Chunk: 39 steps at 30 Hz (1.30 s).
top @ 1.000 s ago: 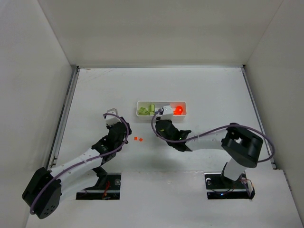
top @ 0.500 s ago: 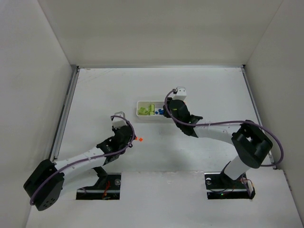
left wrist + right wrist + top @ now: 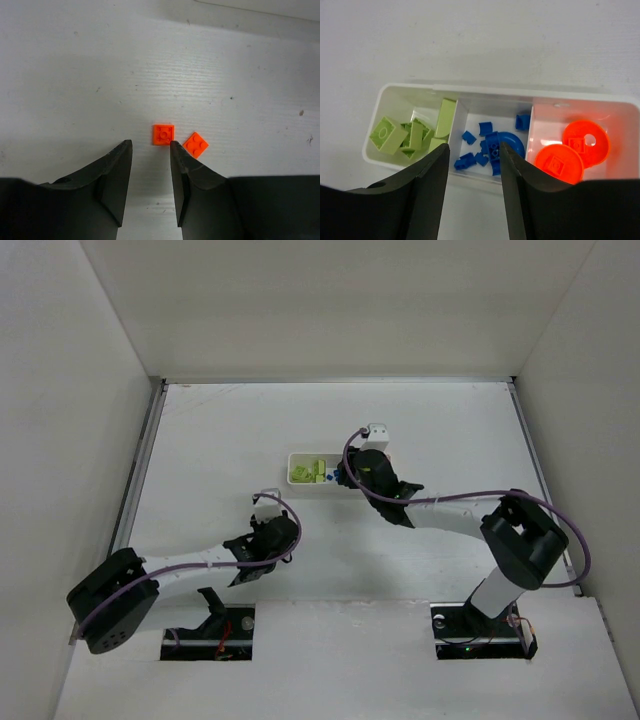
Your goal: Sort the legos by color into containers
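Observation:
Two small orange-red lego plates lie on the table in the left wrist view, one (image 3: pixel 163 134) just beyond my right fingertip and one (image 3: pixel 195 144) to its right. My left gripper (image 3: pixel 150 143) is open and empty, low over the table just short of them; in the top view it (image 3: pixel 283 530) hides them. The white tray (image 3: pixel 490 90) holds lime green legos (image 3: pixel 415 132) in its left compartment, blue legos (image 3: pixel 512 140) in the middle and orange-red round pieces (image 3: pixel 559 162) on the right. My right gripper (image 3: pixel 473 146) is open and empty above the blue compartment.
In the top view the right arm (image 3: pixel 440 512) reaches over the tray (image 3: pixel 296 458) and covers its right part; green legos (image 3: pixel 308 472) show. White walls close in the table on the left, back and right.
My left gripper has moved right and nearer, over the two orange-red plates. My right gripper swung from the tray's near side to above it, then barely moved.

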Motion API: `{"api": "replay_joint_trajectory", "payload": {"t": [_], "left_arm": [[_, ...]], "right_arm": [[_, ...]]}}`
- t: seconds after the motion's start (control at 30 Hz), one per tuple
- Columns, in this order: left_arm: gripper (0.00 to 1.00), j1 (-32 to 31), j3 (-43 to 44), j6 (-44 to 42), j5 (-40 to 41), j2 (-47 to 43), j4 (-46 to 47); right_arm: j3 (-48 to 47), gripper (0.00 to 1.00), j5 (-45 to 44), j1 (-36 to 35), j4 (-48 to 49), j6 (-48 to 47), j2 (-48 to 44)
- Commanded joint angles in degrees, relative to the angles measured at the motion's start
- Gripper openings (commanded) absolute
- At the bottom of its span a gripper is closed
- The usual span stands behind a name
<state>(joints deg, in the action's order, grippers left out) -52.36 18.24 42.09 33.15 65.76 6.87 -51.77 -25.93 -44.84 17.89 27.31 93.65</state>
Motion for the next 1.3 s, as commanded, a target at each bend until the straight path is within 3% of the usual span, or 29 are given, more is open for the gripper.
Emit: {"api": "replay_joint_trajectory", "payload": {"t": [0.0, 0.37, 0.7, 1.03, 1.27], "left_arm": [[0.33, -0.8, 2.6, 2.4, 1.6, 0.5, 0.0], [0.3, 0.1, 4.4, 1.6, 1.8, 6.3, 2.7], [0.16, -0.2, 4.7, 1.5, 1.9, 7.0, 1.4], [0.24, -1.0, 5.6, 1.8, 2.0, 9.4, -0.4], [0.16, -1.6, 5.8, 1.8, 3.2, 10.1, -0.5]], "right_arm": [[2.5, 0.5, -0.3, -2.7, 3.6, 0.9, -2.2], [9.4, 0.48, -1.8, -6.9, 4.5, 4.9, -5.8], [13.5, 0.49, -2.3, -10.7, 4.3, 7.1, -9.4], [16.8, 0.49, -2.4, -11.9, 4.6, 9.1, -12.1], [18.0, 0.49, -2.9, -11.9, 4.6, 9.3, -14.0]]}}
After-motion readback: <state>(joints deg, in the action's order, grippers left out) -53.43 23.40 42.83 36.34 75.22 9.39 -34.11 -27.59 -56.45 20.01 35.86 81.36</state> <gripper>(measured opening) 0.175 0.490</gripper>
